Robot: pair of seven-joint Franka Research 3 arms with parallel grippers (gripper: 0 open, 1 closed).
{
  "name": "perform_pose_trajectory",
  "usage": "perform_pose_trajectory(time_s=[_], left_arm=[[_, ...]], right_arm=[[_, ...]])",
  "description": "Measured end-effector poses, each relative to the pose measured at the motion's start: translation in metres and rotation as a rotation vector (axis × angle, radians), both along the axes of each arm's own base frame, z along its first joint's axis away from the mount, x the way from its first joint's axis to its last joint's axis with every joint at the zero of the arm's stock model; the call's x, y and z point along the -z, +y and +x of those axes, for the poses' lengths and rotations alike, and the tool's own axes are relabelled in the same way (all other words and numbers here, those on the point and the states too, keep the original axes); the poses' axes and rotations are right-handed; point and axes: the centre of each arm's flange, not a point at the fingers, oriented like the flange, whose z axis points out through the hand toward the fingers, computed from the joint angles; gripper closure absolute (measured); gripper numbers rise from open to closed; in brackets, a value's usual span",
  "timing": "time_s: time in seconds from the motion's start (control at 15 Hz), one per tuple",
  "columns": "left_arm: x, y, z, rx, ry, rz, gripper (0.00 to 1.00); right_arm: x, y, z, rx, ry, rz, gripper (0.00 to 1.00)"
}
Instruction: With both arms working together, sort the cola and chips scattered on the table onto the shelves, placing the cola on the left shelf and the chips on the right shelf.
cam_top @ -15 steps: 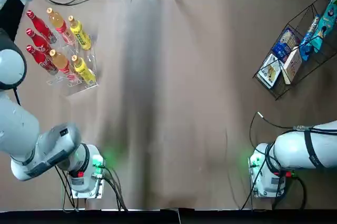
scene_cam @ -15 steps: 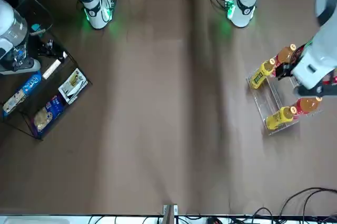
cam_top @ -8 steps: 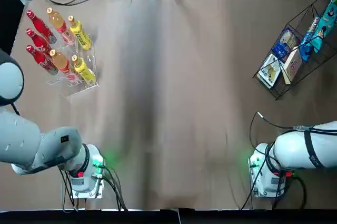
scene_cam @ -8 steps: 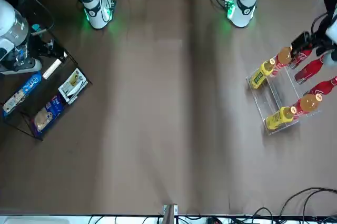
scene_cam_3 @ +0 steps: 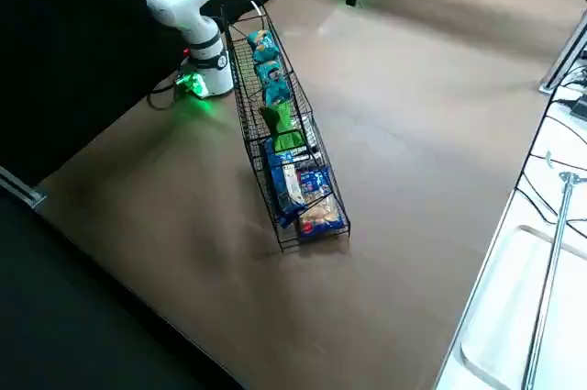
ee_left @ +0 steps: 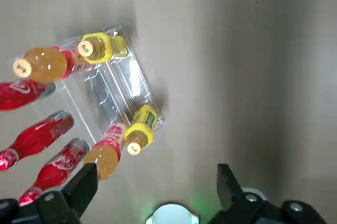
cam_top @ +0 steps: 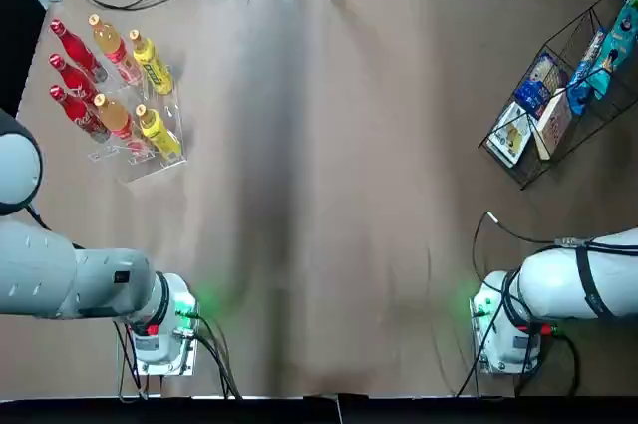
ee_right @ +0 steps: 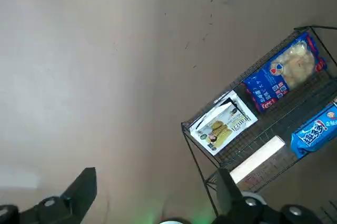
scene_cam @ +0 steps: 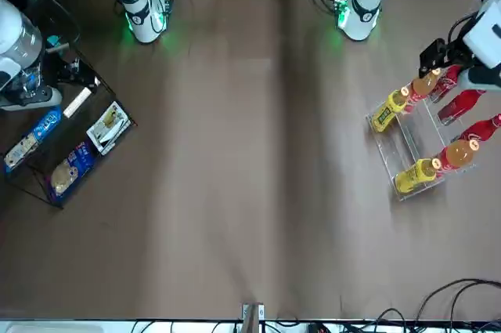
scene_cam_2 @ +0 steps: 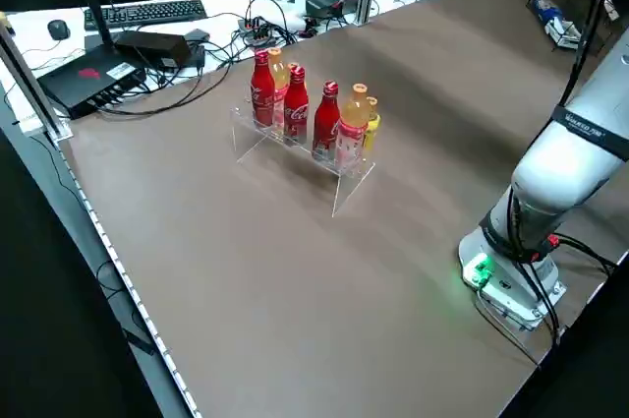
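- Left arm point(cam_top: 75, 284): drawn back toward its base since a second ago, uncovering the clear rack's bottles in the front view.
- Black wire rack point(scene_cam_3: 343, 216): well right of the clear rack point(cam_top: 158, 174); green bag point(scene_cam_3: 285, 126) and two teal bags point(scene_cam_3: 263, 46) inside.
- Left gripper point(ee_left: 157, 190): near the clear rack, fingers apart, empty; right gripper point(ee_right: 158, 190), far right of it, likewise.
- Three cola bottles point(scene_cam_2: 296, 108): in the clear rack; I judge sorting complete.
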Motion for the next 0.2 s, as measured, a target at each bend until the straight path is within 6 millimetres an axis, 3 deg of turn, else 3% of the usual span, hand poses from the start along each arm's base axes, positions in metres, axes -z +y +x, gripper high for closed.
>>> perform_pose_trajectory(time_s=[0.2], left_arm=[[0.0056, -0.0098, 0.0029, 0.02, -0.019, -0.003, 0.0]], right_arm=[[-0.0025, 0.0, -0.0003, 0.0, -0.005, 0.0, 0.0]])
